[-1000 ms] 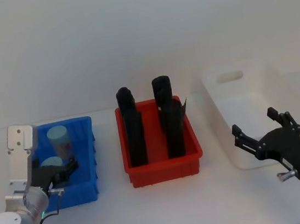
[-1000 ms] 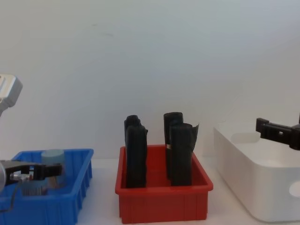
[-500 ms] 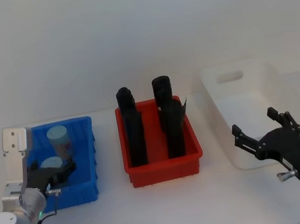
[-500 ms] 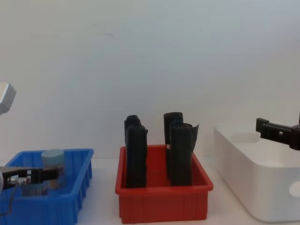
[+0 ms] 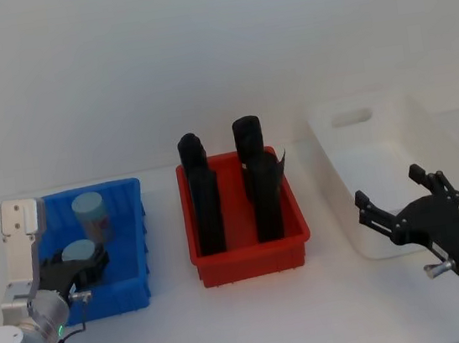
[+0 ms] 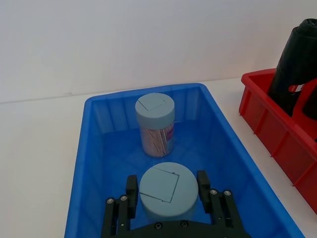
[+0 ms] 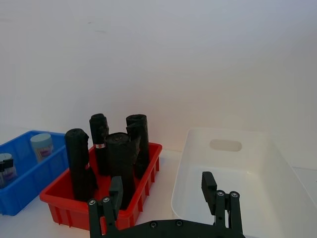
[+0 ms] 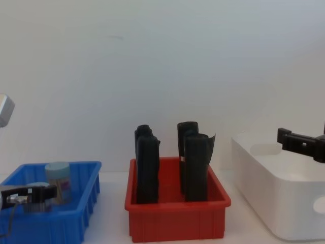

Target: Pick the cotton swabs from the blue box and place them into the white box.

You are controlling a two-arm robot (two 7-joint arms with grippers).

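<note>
The blue box (image 5: pixel 135 290) sits at the table's left with two cotton swab tubs standing upright inside. The far tub (image 6: pixel 155 124) stands free near the back wall. My left gripper (image 6: pixel 167 186) reaches into the box and is closing on the near tub (image 6: pixel 165 194); its fingers (image 6: pixel 131 191) stand on both sides of the pale lid, not yet gripping it. In the head view the near tub (image 5: pixel 78 251) rests low in the box. The white box (image 5: pixel 377 247) stands at the right. My right gripper (image 5: pixel 388 186) hovers open at its front edge, holding nothing.
A red bin (image 5: pixel 254 260) with several tall black rolls (image 5: pixel 204 200) stands between the blue box and the white box. The white box (image 7: pixel 181 198) has nothing inside. Bare table lies in front of all three boxes.
My left arm has sunk lower into the blue box, bringing the fingers down around the near tub. The right arm has not moved.
</note>
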